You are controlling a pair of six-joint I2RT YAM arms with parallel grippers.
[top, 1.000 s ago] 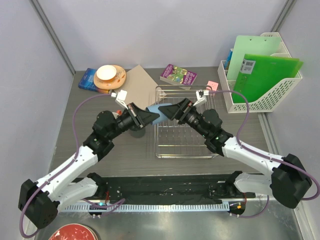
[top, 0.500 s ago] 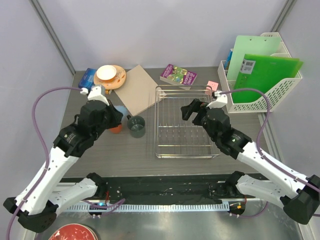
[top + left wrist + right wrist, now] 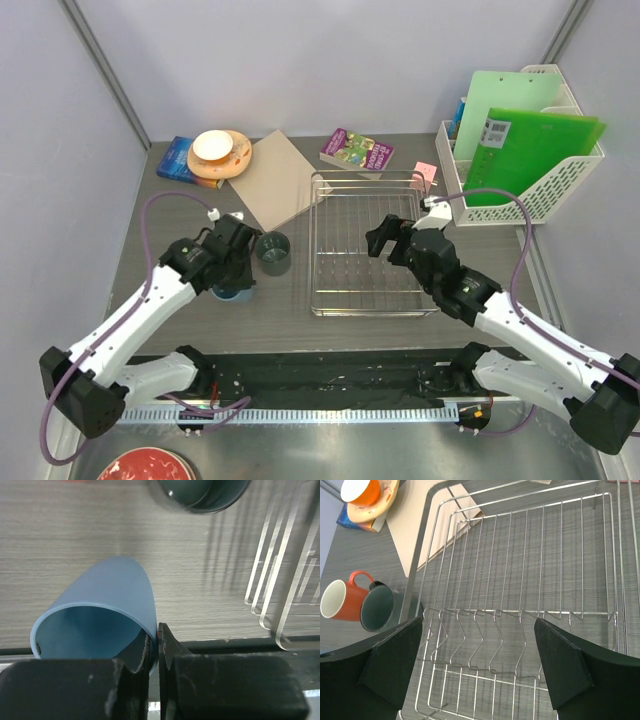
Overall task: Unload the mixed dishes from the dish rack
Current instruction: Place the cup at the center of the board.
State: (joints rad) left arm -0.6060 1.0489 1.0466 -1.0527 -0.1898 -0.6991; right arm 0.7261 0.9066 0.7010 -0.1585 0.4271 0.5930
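Top view first: a second ago both grippers were meeting on the light-blue cup (image 3: pixel 228 293) over the left edge of the dish rack (image 3: pixel 365 300). Now the left gripper (image 3: pixel 235 275) has carried it off and dropped low over the table (image 3: pixel 150 230), just in front and left of the grey mug (image 3: pixel 272 252). The right gripper (image 3: pixel 385 232) has backed off over the rack, which looks bare, so I'd guess this is the last piece going down. The arm covers most of the cup, and the orange cup is hidden here. In the left wrist view, the left gripper (image 3: pixel 154 647) is pinched tight on the light-blue cup (image 3: pixel 95 615), one finger inside the rim and one outside. The cup is tilted with its mouth toward the camera, and I can't tell if its base touches the table yet. The grey mug (image 3: pixel 200 492) is cut off at the top. In the right wrist view, the right gripper (image 3: pixel 477 625) is spread wide with nothing in it, above the empty dish rack (image 3: pixel 520 605). The orange cup (image 3: pixel 340 600) sits touching the grey mug (image 3: pixel 377 611), and the plates (image 3: pixel 375 505) are clipped by the corner.
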